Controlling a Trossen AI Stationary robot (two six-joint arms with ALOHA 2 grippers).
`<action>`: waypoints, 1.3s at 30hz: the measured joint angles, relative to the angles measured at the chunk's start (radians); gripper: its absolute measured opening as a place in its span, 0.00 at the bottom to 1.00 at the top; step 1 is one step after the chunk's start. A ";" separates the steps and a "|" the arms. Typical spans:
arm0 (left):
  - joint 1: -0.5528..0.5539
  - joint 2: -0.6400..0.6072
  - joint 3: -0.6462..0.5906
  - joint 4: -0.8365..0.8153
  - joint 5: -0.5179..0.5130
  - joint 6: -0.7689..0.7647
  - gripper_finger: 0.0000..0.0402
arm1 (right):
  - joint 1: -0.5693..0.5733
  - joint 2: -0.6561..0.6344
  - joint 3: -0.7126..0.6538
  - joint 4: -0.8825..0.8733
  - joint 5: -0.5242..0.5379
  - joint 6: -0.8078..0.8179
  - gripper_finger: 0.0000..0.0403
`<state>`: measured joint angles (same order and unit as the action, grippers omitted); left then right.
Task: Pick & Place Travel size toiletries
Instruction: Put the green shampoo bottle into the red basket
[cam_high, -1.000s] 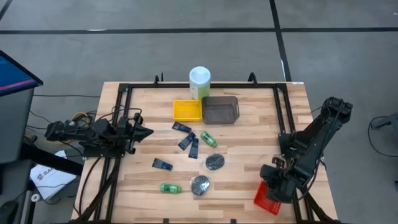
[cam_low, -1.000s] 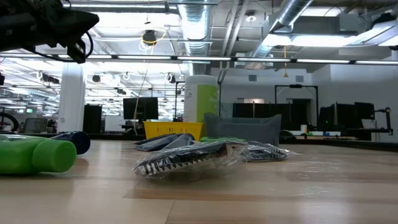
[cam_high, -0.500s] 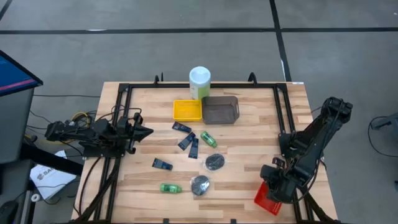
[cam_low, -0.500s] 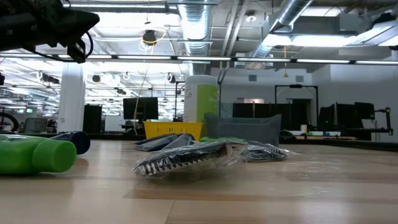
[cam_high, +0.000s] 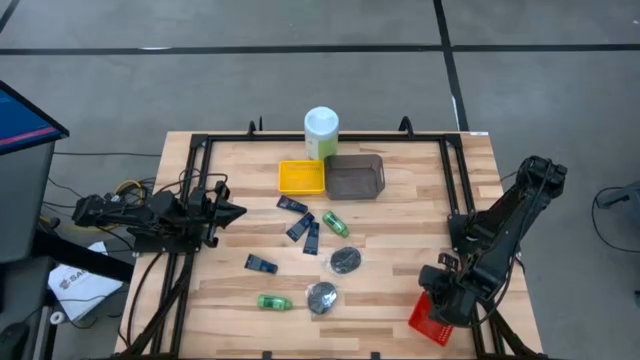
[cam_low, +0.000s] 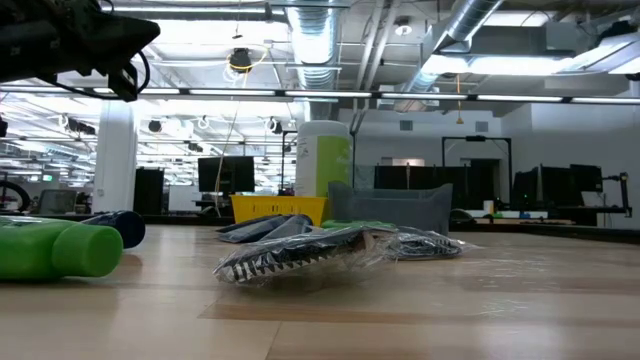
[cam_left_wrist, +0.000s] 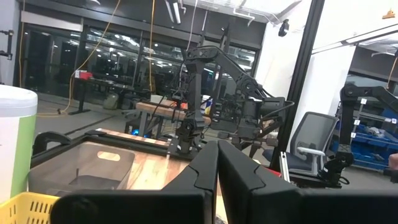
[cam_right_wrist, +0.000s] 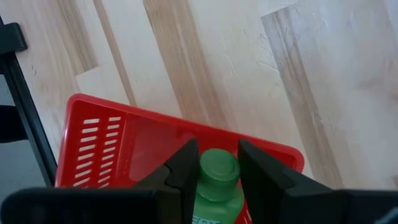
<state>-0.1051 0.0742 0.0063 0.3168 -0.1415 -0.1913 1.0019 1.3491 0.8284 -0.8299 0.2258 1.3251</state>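
We see the right tool (cam_right_wrist: 214, 180) clamped on a green bottle (cam_right_wrist: 217, 180) over the red tray (cam_high: 430, 318) at the bench (cam_high: 400, 230) corner; left tool (cam_high: 236, 211) closed, at the left edge.

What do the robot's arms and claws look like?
Both arms are black and jointed, with cables trailing by the left one. The left claw has two flat black fingers tapering to blunt tips. The right claw has thick, matte black fingers too.
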 joint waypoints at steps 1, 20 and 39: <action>0.000 0.000 0.000 0.000 0.000 0.000 0.02 | 0.000 0.000 0.000 0.000 0.000 0.000 0.24; 0.000 0.000 0.000 0.006 0.000 0.000 0.02 | -0.002 0.000 0.001 -0.015 0.000 0.003 0.37; 0.000 0.000 0.000 0.007 0.000 0.000 0.02 | -0.571 -0.057 0.192 -0.130 0.064 -0.364 0.58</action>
<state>-0.1051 0.0742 0.0062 0.3241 -0.1417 -0.1913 0.4313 1.2921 1.0208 -0.9598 0.2895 0.9606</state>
